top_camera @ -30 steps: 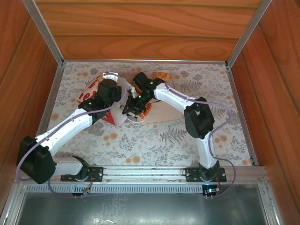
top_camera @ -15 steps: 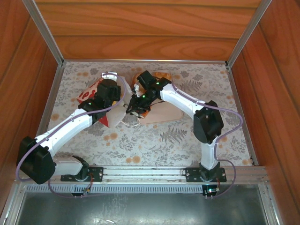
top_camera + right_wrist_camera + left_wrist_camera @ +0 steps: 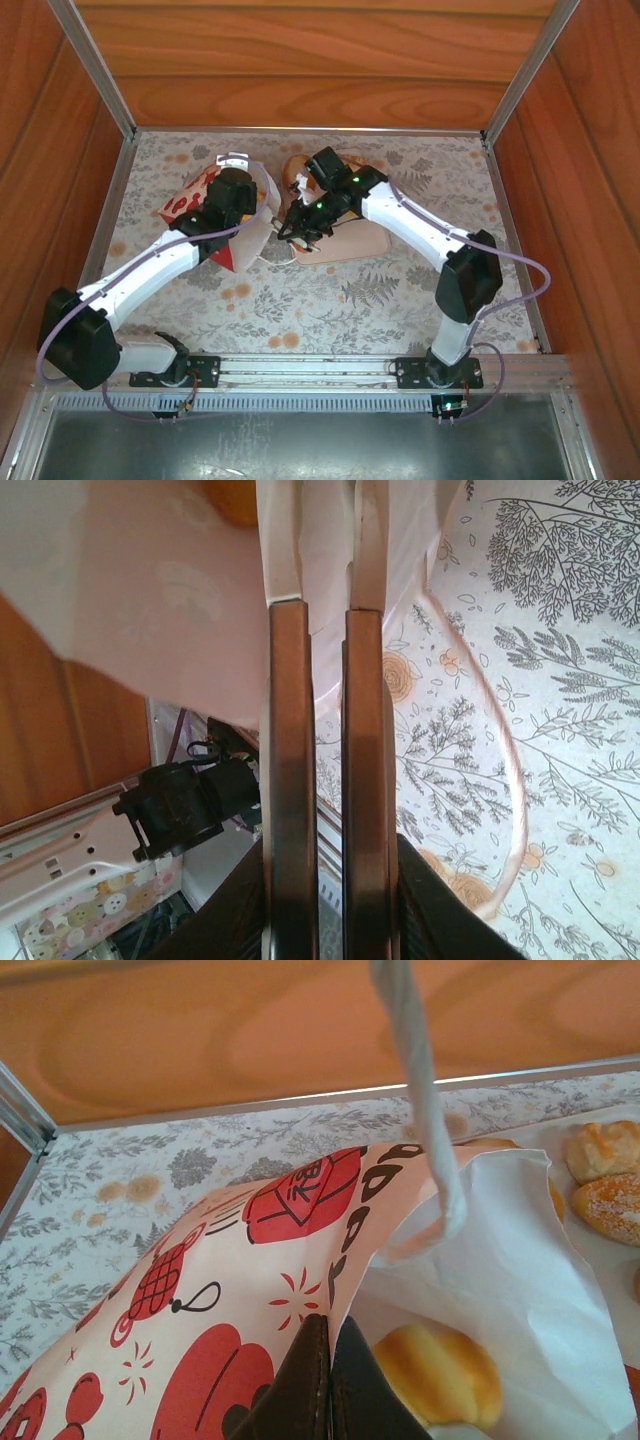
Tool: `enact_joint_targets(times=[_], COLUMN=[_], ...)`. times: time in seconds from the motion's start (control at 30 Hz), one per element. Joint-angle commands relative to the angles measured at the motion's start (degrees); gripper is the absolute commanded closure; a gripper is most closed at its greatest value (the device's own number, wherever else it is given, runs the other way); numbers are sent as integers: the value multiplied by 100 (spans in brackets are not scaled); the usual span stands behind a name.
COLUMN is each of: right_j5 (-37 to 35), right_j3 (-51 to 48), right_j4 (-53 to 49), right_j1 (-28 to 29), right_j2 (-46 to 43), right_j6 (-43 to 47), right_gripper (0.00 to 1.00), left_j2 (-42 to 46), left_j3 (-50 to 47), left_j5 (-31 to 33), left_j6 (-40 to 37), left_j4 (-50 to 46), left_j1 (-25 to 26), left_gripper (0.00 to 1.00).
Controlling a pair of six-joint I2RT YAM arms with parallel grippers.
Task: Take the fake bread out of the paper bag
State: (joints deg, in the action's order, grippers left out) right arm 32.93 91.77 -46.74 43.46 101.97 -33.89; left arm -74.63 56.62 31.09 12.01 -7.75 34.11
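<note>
- Paper bag sits left of centre on the flowered cloth, red-printed side up, with its mouth turned toward the beige tray just beside it
- Left gripper: jaws pressed together, pinching the bag's upper edge at the mouth
- One golden roll lies inside the bag on the white paper, just past the left jaws
- White cord handle rises from the bag's rim, taut and nearly upright
- Several golden pastries lie out on the tray, beyond the bag's mouth
- Right gripper is at the bag's mouth, at the tray's left edge
- It holds tongs, whose arms stand close and parallel with a narrow gap; white paper shows in that gap, but I cannot tell whether they pinch it
- A pale cord loop lies on the cloth to the right of those tongs
</note>
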Motion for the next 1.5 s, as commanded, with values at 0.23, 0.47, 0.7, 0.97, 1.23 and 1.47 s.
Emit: enact_joint_targets(times=[0.23,0.47,0.7,0.97,1.23,1.47], right_j5=[-301,-260,-176,-368,-361,-154], right_j3=[-557,-1048,-1409,-1817,-2465,-2723], right_j4=[-188,-47,55,102,407,1040], right_j1=[-56,-279,-584,-1173,-1721,-1919], right_j2=[-1152,-1834,-2484,-3190,-3072,-2407], right_j6=[107,-54,-125,-222,-232,-162], right_gripper=[88,88,88,87,87,87], left_j2=[-183,-252,-303,-289,-200,-133], left_j3=[395,455,507,500,487,446], left_j5=[377,389,374,363,305,264], left_j6=[130,157,145,126,117,133], left_j4=[-225,-278,-400,-429,-431,-431], left_j1=[-17,-53,-115,-124,-124,-124], left_gripper=[100,100,100,100,100,100])
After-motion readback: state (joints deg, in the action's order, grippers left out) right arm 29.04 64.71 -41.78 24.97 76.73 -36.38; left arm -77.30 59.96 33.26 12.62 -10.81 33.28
